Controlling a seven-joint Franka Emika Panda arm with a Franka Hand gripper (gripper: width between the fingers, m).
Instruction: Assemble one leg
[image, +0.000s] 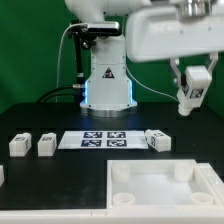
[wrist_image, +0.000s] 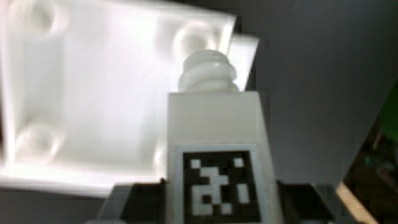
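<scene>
My gripper (image: 190, 98) hangs in the air at the exterior view's right, above the table, shut on a leg (image: 190, 92), a small white square post with a fiducial tag. In the wrist view the held leg (wrist_image: 217, 130) fills the middle, its tag facing the camera and its threaded tip (wrist_image: 206, 72) pointing away, the fingers (wrist_image: 151, 200) pressed on both sides of it. The large white square tray (image: 165, 185) with round corner sockets lies at the front right; it shows blurred behind the leg in the wrist view (wrist_image: 89, 90). Three more legs lie on the table (image: 19, 145), (image: 47, 146), (image: 157, 140).
The marker board (image: 103, 139) lies flat in the middle of the black table, in front of the arm's white base (image: 106, 85). Another white part shows at the far left edge (image: 2, 176). A green edge shows at the side of the wrist view (wrist_image: 377, 160).
</scene>
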